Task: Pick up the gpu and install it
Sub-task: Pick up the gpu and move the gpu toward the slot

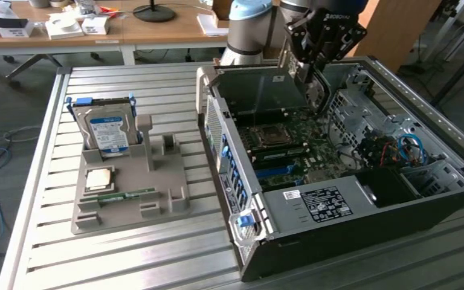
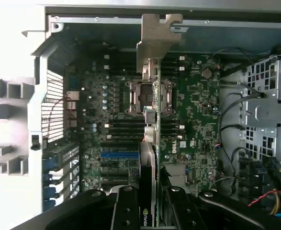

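The gripper (image 1: pixel 313 67), upper middle of the exterior view, clamps one end of the gpu (image 1: pixel 256 90). The card stands on edge above the motherboard (image 1: pixel 296 158), its long axis running from the fingers toward the exterior view's left, to the bracket (image 1: pixel 205 81).

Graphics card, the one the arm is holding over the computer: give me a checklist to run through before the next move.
1. Fingers of the gripper closed on the graphics card: ok.
2. Computer case open, motherboard exposed: ok.
3. Card positioned over the motherboard: ok.
4. Card seated in a slot: not ok, it hangs above the board.
5. Card edge lined up with its slot: cannot tell.
6. Loose cables apart from the card: ok.
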Robot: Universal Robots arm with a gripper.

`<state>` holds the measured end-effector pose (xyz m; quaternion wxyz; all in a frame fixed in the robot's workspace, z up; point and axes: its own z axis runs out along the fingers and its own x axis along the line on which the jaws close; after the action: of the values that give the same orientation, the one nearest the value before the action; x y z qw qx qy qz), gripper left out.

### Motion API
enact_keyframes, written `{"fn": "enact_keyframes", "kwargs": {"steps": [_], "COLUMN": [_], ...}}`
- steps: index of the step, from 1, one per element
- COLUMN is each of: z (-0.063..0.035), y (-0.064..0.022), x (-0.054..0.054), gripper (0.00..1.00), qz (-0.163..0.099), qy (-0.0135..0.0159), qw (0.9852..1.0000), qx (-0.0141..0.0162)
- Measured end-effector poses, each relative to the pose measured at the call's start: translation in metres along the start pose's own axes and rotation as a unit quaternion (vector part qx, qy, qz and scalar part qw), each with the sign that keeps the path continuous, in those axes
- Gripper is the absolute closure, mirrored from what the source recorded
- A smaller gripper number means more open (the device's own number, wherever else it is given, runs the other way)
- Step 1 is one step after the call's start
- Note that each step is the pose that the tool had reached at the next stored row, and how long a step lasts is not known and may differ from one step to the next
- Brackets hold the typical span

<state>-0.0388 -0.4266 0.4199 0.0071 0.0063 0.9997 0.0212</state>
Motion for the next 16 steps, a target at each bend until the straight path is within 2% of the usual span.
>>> {"fn": "enact_keyframes", "kwargs": {"steps": [10,16], "z": [0.0005,0.0007], "y": [0.0004,0.0006], "x": [-0.034,-0.046], "gripper": [0.74,0.74], "qz": [0.0,0.0], "qy": [0.0001,0.0001], "qw": [1.0,1.0], "qx": [0.0,0.0]}}
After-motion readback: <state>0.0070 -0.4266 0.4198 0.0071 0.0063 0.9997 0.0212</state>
